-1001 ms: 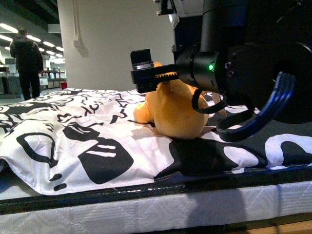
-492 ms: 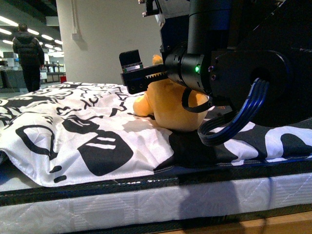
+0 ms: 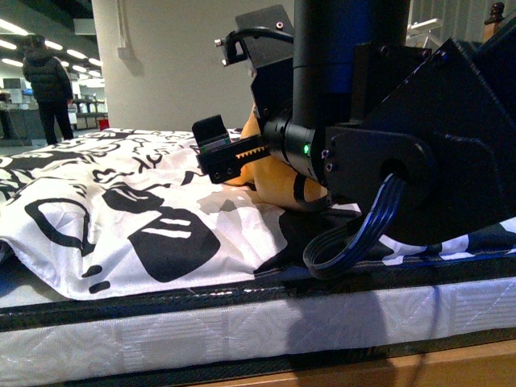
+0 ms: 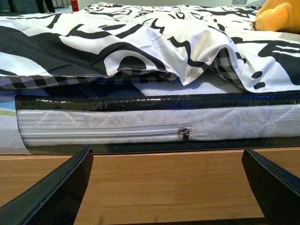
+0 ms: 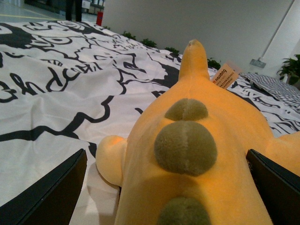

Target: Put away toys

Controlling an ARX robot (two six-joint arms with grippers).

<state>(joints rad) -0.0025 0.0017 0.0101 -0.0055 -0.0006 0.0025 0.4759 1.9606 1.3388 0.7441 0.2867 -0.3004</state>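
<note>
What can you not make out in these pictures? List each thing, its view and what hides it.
Front view: most of the plush toy, hidden behind the right arm.
Right wrist view: the toy's face does not show; the print on its label is too small to read.
Left wrist view: the toy is cut off by the picture's edge.
Front view: the distant person, too small for detail.

The plush toy (image 5: 225, 122) is orange-yellow, with round olive-green spots (image 5: 186, 147) in a row down its back. The duvet (image 3: 121, 218) is white with black doodle shapes, and its underside (image 4: 225, 65) is black-and-white check. The mattress (image 4: 117, 126) side is white quilting under a black band. The right arm's cable (image 3: 372, 222) is blue.
</note>
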